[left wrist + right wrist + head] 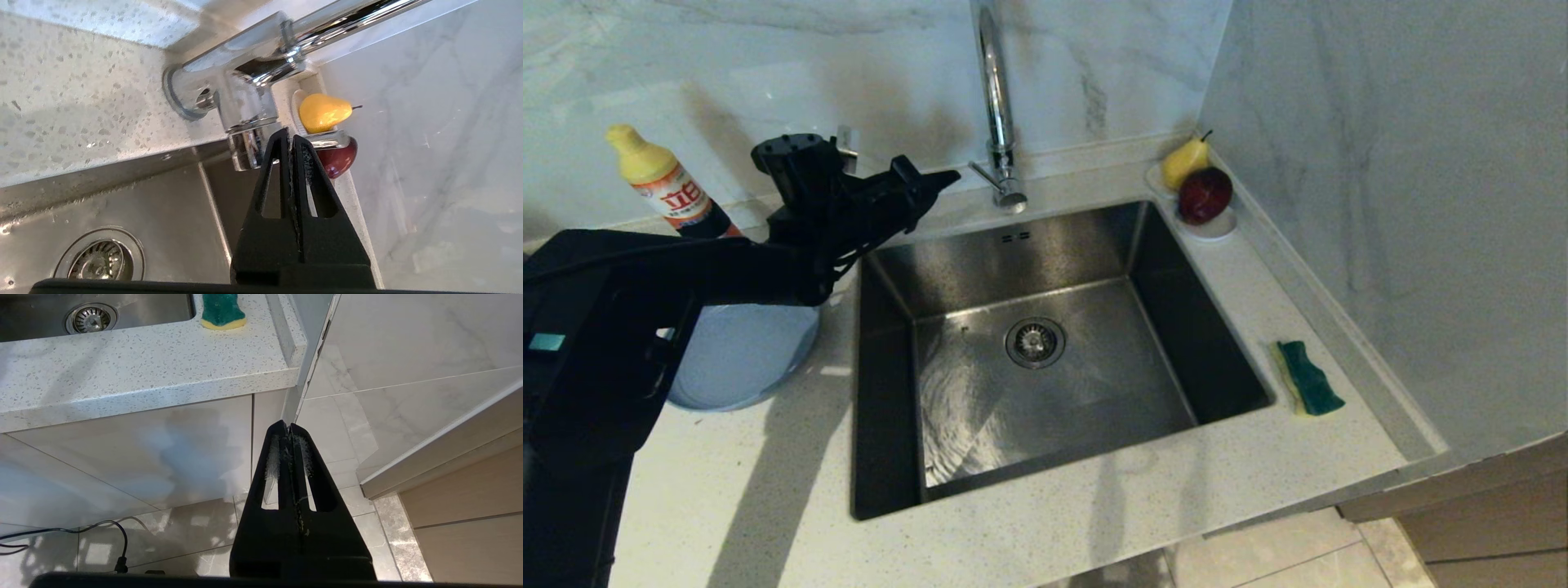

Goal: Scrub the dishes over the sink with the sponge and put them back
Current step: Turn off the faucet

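1. Green on top and yellow beneath, the sponge (pixel 1308 378) lies flat on the speckled counter (pixel 1094 498), just beside the sink's right rim and well apart from both sets of fingers.
2. The steel sink (pixel 1045 351) holds nothing but its round drain (pixel 1035 342); its back left corner sits below the left gripper's fingertips.
3. A grey-blue plate (pixel 739 355) rests on the counter left of the sink, partly hidden under the left arm, left of and below that gripper's fingers. The bowls cannot be made out.
4. The left gripper (pixel 949 177) hangs over the back left corner of the sink with its fingers pressed together and nothing between them. Its tips point toward the base of the chrome faucet (pixel 1001 147), close to it but not touching.
5. Past those fingertips, in the left wrist view, a yellow pear (pixel 323 113) and a red apple (pixel 341 159) sit on a small white dish (pixel 1213 226) in the far right corner of the counter.
6. A detergent bottle (pixel 666 184) with a yellow cap stands by the wall behind the left arm.
7. The right gripper (pixel 289 426) is parked in front of the counter, above its height, fingers closed and empty, with the sponge on the counter beyond its tips.
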Available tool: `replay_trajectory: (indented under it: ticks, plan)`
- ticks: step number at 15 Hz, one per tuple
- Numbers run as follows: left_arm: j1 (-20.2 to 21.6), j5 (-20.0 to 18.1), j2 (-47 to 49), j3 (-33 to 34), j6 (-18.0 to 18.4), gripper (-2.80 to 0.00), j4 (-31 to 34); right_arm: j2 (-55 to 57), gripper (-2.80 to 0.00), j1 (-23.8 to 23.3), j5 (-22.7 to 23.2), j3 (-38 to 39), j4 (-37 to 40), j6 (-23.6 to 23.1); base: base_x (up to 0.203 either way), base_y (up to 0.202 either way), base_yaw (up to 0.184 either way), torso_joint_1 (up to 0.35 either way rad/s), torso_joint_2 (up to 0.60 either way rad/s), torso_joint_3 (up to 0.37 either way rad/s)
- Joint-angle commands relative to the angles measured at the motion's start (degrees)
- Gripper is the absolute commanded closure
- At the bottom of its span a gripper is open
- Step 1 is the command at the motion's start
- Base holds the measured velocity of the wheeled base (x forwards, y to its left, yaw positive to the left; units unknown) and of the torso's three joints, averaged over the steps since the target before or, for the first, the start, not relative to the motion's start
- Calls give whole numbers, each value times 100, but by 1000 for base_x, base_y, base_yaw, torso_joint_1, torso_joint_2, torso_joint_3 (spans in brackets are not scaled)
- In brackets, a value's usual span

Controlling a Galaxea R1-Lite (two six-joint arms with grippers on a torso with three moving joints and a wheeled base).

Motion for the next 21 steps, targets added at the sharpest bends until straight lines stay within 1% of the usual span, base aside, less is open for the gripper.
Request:
replay_trajectory:
  ticks: [1, 3, 5, 6, 8, 11, 13, 18, 21]
  plan:
    - [-1, -29, -296, 166, -49, 0, -39, -1, 0, 2, 1, -1, 2, -2, 0, 0, 0, 0, 0, 0]
    - [-7, -48, -612, 584, -56, 0, -102, -1, 0, 2, 1, 4, 2, -2, 0, 0, 0, 0, 0, 0]
    - [-85, -74, -806, 1120, -72, 0, -462, -1, 0, 2, 1, -5, 2, -2, 0, 0, 0, 0, 0, 0]
    - [-166, -78, -853, 1300, -77, 0, -634, -1, 0, 2, 1, -5, 2, -2, 0, 0, 0, 0, 0, 0]
    - [-327, -88, -939, 1491, -72, 0, -734, -1, 0, 2, 1, -5, 2, -2, 0, 0, 0, 0, 0, 0]
    - [-565, -98, -953, 1515, -70, 0, -722, -1, 0, 2, 1, 4, 2, -2, 0, 0, 0, 0, 0, 0]
    - [-623, -97, -877, 1454, -70, 0, -721, -1, 0, 2, 1, -5, 2, -2, 0, 0, 0, 0, 0, 0]
    - [-636, -41, -387, 1223, -66, 0, -740, -1, 0, 2, 1, -5, 2, -2, 0, 0, 0, 0, 0, 0]
    - [-616, -19, -159, 939, -64, 0, -739, -1, 0, 2, 1, 2, 2, -2, 0, 0, 0, 0, 0, 0]
